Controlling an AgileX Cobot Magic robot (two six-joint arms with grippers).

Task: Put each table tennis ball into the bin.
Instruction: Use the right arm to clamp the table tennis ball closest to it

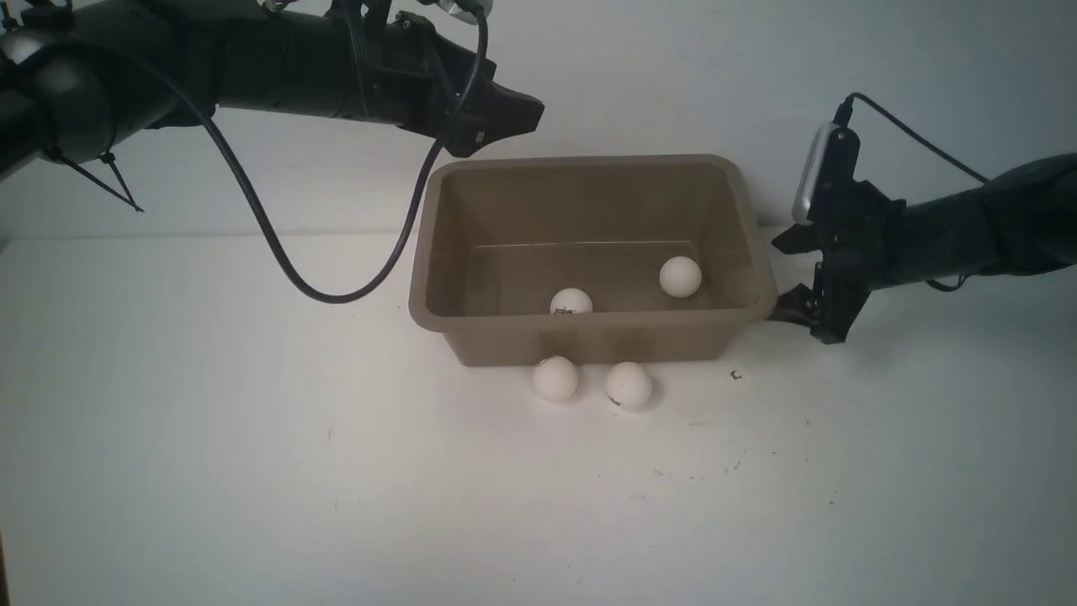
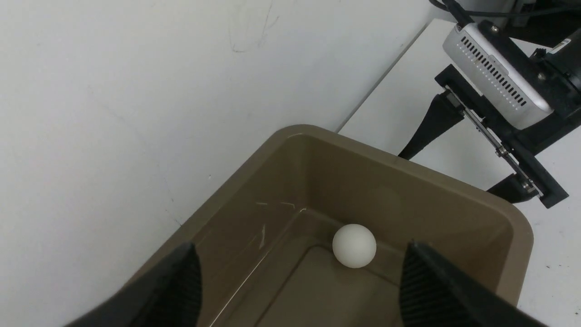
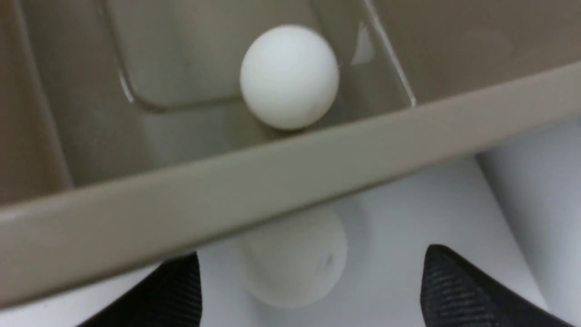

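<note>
The taupe bin [image 1: 589,347] stands mid-table. Inside lie two table tennis balls, one by the front wall [image 1: 571,301] and one toward the right end [image 1: 680,276], which also shows as the ball [image 2: 354,245] and the ball [image 3: 289,77]. Two more balls [image 1: 555,378] [image 1: 628,385] rest on the table against the bin's front. Another ball [image 3: 290,256] sits on the table under the bin's right rim [image 3: 281,181]. It lies between my right gripper's [image 3: 313,263] open fingers, apart from both. My left gripper [image 1: 513,118] [image 2: 299,272] hangs open and empty over the bin's back left corner.
A white wall rises just behind the bin. The left arm's black cable [image 1: 336,295] loops down left of the bin. Small dark specks [image 1: 735,374] mark the white table [image 1: 252,463] in front of it.
</note>
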